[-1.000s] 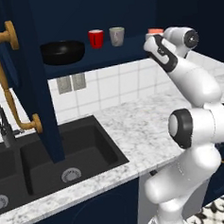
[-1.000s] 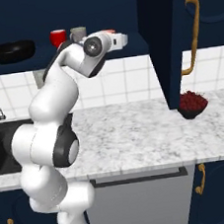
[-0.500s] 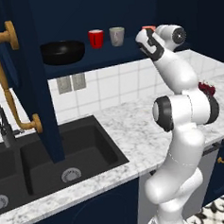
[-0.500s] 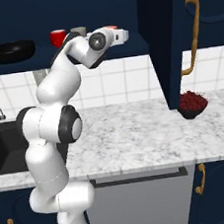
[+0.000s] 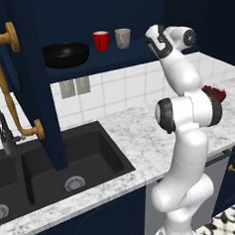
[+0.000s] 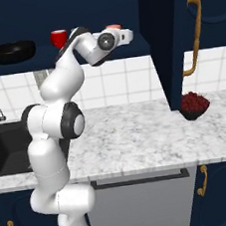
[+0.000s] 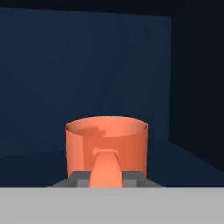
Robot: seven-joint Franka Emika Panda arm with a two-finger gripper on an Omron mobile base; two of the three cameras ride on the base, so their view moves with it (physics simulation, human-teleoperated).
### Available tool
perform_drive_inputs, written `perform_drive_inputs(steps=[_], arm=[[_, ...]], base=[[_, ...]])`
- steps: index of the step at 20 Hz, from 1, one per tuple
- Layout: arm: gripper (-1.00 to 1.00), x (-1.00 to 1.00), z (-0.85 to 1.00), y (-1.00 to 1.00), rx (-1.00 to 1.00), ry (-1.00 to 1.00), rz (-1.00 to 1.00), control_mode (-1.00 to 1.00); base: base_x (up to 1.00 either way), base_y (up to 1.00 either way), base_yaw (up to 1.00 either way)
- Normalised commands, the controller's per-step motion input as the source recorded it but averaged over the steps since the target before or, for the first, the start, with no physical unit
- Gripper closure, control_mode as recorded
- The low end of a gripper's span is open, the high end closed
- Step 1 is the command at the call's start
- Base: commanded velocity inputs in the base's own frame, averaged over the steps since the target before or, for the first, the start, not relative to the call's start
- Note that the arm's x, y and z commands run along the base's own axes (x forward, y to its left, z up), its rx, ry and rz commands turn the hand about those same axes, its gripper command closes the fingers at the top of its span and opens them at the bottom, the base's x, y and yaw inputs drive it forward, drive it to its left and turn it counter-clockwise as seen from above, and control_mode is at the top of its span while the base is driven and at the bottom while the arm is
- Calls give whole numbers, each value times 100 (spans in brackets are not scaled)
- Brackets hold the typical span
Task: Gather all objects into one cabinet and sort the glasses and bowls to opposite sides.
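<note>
Fingers [image 7: 105, 178] gripped the mug [image 7: 106, 151] by its handle inside the cabinet [image 5: 132, 9], right of the cups [image 5: 112, 39]; best lowered level onto the shelf [image 5: 130, 59] before releasing.

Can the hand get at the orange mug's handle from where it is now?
Probably yes. In the hand view the orange mug stands upright on the cabinet shelf with its handle turned toward the hand, between the fingertips. Nothing lies between them.
</note>
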Motion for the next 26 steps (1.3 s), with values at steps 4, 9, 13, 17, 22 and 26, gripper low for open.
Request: perform_drive_inputs(steps=[4, 9, 13, 17, 22, 26], arm=[[100, 27, -5, -2, 0, 0, 3, -100], [-100, 5, -8, 0, 0, 0, 1, -100], [-100, -3, 1, 0, 0, 0, 0, -100], [-100, -26, 13, 0, 0, 0, -4, -100], [-100, -38, 24, 2, 0, 1, -6, -100], [-100, -75, 7, 32, 0, 10, -12, -100]], base=[[0, 0, 0], [0, 0, 0], [0, 0, 0], [0, 0, 0], [0, 0, 0], [0, 0, 0]])
